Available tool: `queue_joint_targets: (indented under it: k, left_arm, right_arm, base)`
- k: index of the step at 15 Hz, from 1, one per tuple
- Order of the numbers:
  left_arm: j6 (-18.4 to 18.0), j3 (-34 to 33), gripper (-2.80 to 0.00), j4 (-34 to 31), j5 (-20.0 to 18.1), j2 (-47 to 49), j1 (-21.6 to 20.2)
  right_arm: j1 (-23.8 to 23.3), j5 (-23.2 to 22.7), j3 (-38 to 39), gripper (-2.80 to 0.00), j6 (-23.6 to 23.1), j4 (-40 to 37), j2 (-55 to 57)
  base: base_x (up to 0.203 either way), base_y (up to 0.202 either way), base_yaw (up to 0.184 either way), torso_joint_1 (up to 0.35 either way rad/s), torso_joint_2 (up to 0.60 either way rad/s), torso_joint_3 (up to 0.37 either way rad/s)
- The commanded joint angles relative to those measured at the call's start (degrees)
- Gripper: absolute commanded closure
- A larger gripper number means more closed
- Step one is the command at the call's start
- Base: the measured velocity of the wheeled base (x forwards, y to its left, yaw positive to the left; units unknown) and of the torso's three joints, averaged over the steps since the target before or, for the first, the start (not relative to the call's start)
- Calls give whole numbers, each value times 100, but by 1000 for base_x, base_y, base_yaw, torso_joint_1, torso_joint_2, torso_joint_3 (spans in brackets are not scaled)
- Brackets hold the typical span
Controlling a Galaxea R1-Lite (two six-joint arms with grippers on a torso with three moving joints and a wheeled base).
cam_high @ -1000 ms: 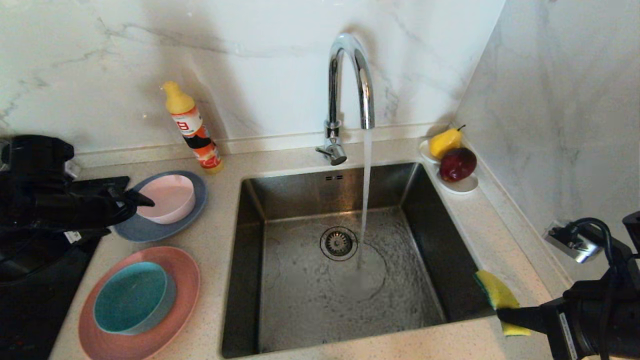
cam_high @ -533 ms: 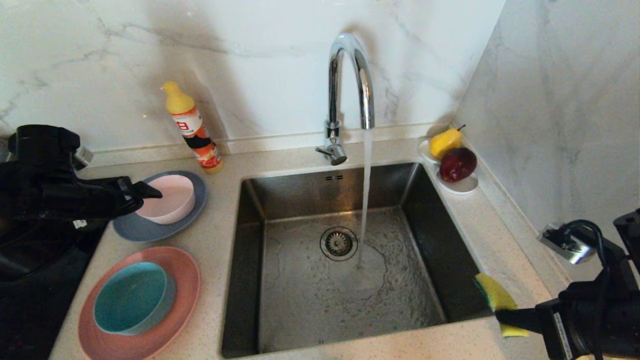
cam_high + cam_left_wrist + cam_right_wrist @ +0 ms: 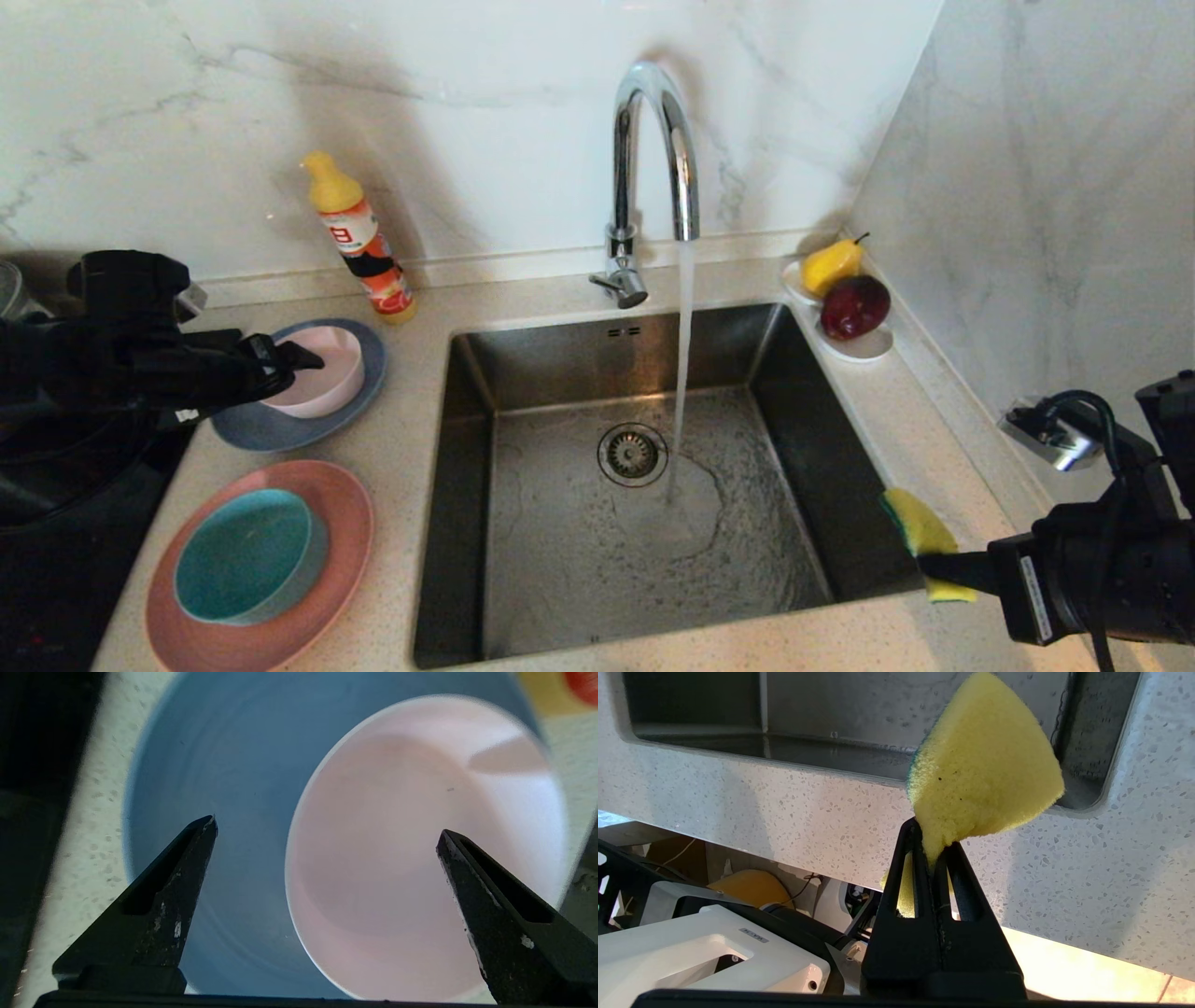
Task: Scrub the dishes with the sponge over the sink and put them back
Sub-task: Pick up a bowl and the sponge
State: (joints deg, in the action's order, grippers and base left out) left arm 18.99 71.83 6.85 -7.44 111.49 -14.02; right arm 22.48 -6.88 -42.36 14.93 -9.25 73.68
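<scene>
Now our left claw [image 3: 327, 828] is wide apart over the pink bowl [image 3: 317, 371] on the far-left blue plate [image 3: 369, 392]. We should lower one finger [image 3: 490, 896] inside the rim, then squeeze. Our right claw [image 3: 931, 835] pinches the sponge [image 3: 920, 532] at the sink's [image 3: 467, 411] near-right corner.

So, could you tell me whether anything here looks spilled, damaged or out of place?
Nothing spilled or broken. The tap runs into the empty sink, and the sponge is squashed in the right gripper.
</scene>
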Motion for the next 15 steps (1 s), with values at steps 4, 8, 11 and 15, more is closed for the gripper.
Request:
queue_joint_targets:
  k: [4,8,11,15]
  left_arm:
    - [4,165,-280,-17,13,145,-8]
    - [-121,185,-280,-87,14,99,-125]
    - [-159,112,-280,-87,14,97,-198]
    - [-194,33,-280,-87,14,119,-286]
  right_arm:
    - [-16,-6,-9,0,27,35,164]
    - [-16,-23,0,0,27,99,199]
    - [-16,-23,4,0,27,95,182]
    - [-16,-23,-9,0,27,99,202]
  base:
    - [0,0,0,0,0,0]
    - [0,0,0,0,0,0]
    - [0,0,0,0,0,0]
    - [0,0,0,0,0,0]
